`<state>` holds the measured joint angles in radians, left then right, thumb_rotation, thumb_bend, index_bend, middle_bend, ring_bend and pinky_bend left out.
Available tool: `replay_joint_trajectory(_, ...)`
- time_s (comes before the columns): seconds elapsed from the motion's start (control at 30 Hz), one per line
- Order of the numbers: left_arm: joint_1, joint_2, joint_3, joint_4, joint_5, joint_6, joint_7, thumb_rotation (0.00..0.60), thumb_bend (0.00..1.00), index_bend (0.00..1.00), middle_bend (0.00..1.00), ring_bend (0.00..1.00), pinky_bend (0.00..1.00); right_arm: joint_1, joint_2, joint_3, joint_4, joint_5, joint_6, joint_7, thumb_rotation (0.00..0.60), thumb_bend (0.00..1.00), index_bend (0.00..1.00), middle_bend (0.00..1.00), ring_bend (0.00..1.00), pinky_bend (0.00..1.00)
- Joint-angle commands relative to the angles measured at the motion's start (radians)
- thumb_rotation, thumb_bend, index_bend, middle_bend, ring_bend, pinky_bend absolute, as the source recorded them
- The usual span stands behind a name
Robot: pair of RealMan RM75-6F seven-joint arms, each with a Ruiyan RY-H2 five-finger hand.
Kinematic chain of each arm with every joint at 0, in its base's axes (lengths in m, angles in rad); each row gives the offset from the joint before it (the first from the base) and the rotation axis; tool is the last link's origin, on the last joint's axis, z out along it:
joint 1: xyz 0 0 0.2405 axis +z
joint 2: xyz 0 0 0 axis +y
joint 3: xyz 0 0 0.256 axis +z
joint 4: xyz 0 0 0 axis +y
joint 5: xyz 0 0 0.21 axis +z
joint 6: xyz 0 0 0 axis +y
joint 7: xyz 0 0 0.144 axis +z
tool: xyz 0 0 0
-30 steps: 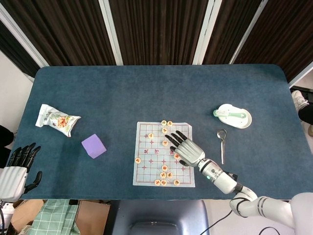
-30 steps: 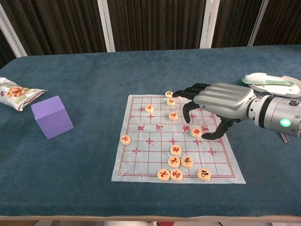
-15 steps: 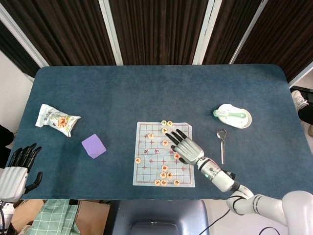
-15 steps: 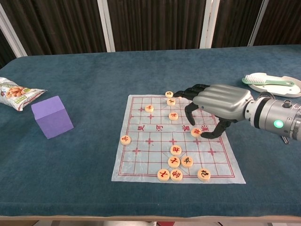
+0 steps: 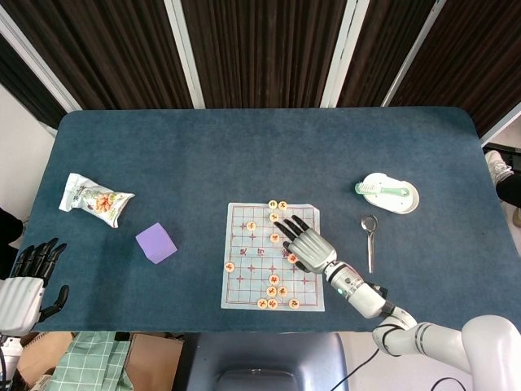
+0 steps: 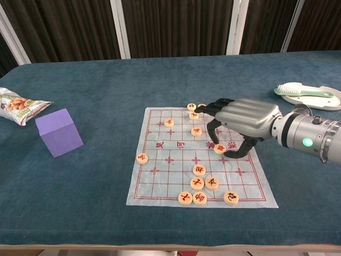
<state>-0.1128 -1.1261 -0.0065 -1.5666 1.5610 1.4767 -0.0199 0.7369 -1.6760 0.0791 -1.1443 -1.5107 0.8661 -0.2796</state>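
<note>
A paper chess board (image 5: 244,277) (image 6: 160,176) lies near the table's front edge, with several round wooden pieces on it. My right hand (image 5: 305,244) (image 6: 242,117) hovers low over the board's right half, fingers arched down and apart. One piece (image 6: 220,149) lies on the board between the thumb and a finger; the thumb looks close to touching it, and nothing is lifted. Two pieces (image 6: 193,111) sit just beyond the fingertips. My left hand (image 5: 28,281) hangs off the table's front left corner, fingers apart and holding nothing; the chest view does not show it.
A purple cube (image 5: 155,243) (image 6: 59,132) and a snack bag (image 5: 94,198) (image 6: 18,105) sit to the left of the board. A white dish (image 5: 403,202) (image 6: 319,102) with a green brush and a metal spoon (image 5: 370,240) lie to the right.
My right hand has sunk lower and slid a little left over the board, its thumb and finger closing in around one piece. The left hand has barely moved.
</note>
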Motion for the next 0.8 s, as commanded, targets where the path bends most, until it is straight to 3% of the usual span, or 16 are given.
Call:
replay_joint_trajectory(0.03, -0.001, 0.001, 0.001, 0.001, 0.001, -0.002, -0.001, 0.600, 0.46, 0.00, 0.00, 0.00, 0.01, 0.003, -0.002, -0.003, 0.003, 0.005, -0.004, -0.002, 0.600, 0.47, 0.62, 0.04, 0.00, 0.00)
replay_joint_trajectory(0.23, -0.001, 0.002, 0.001, 0.001, 0.003, 0.000, -0.001, 0.600, 0.46, 0.00, 0.00, 0.00, 0.00, 0.008, -0.007, -0.009, 0.004, 0.012, -0.002, -0.007, 0.600, 0.55, 0.65, 0.06, 0.00, 0.00)
replay_joint_trajectory(0.57, 0.002, 0.002, 0.002, 0.002, 0.009, 0.009, -0.001, 0.600, 0.46, 0.00, 0.00, 0.00, 0.00, -0.010, 0.031, -0.020, -0.045, -0.004, 0.060, 0.008, 0.600, 0.56, 0.69, 0.09, 0.00, 0.00)
replay_joint_trajectory(0.8, 0.004, 0.000, 0.004, 0.000, 0.014, 0.012, 0.009, 0.600, 0.46, 0.00, 0.00, 0.00, 0.01, -0.073, 0.118, -0.094, -0.140, -0.081, 0.167, 0.017, 0.600, 0.56, 0.69, 0.09, 0.00, 0.00)
